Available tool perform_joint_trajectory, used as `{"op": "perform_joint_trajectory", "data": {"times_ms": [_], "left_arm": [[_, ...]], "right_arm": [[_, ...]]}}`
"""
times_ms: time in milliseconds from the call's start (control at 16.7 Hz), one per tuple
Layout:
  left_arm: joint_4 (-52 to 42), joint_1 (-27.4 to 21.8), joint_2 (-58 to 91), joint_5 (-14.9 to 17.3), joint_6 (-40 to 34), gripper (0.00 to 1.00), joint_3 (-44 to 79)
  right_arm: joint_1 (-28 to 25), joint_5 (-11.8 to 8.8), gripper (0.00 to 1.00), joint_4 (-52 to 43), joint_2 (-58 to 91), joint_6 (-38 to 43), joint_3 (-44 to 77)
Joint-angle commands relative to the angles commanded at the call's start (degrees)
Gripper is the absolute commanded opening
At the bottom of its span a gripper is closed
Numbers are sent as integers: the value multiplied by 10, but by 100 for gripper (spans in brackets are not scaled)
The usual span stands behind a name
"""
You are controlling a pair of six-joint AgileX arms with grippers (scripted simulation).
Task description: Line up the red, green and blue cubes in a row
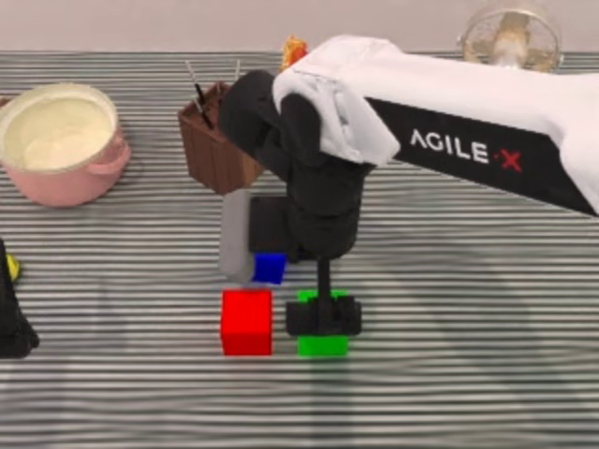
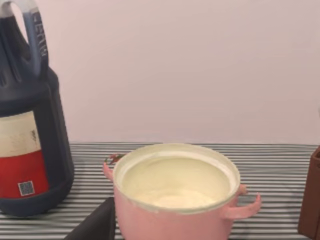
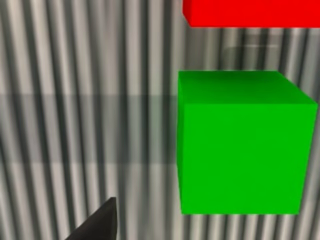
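Note:
The red cube [image 1: 246, 322] rests on the striped table. The green cube [image 1: 323, 347] sits just to its right, a small gap between them. My right gripper [image 1: 323, 316] hangs directly over the green cube and covers its middle in the top view. In the right wrist view the green cube [image 3: 240, 145] stands free on the table with the red cube [image 3: 250, 12] beyond it; one dark fingertip [image 3: 100, 225] shows beside it, apart from it, jaws open. The blue cube [image 1: 270, 268] lies behind the red one, partly under the right arm. My left gripper [image 1: 11, 327] is parked at the left edge.
A pink pot [image 1: 58, 140] stands at the back left and a brown wooden holder [image 1: 217, 140] behind the cubes. The grey piece beside the blue cube is part of my right arm. A glass object [image 1: 510, 37] is at the back right. A dark jug [image 2: 30, 125] shows in the left wrist view.

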State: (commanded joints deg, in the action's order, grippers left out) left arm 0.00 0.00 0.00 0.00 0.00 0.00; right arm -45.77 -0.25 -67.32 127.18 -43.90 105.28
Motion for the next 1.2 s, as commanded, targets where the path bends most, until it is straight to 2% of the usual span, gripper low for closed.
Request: {"op": "perform_joint_trajectory", "data": {"times_ms": [300,540,780,1200], "left_arm": [[-9,-4,17,-1,-4,100,17],[-68,-31,123,-2,-24,100,118],[-175,-79,321,-1,-55,100,284],[-422,-184,775,5,-118,100,643]], "right_arm": [[12,-1,100,15,-15,8,-16],[62,-7,100,85,-122,50,-104],[136,-16,100,190,-311,113,-257],[282,-21,100,403,-736,249,-604]]}}
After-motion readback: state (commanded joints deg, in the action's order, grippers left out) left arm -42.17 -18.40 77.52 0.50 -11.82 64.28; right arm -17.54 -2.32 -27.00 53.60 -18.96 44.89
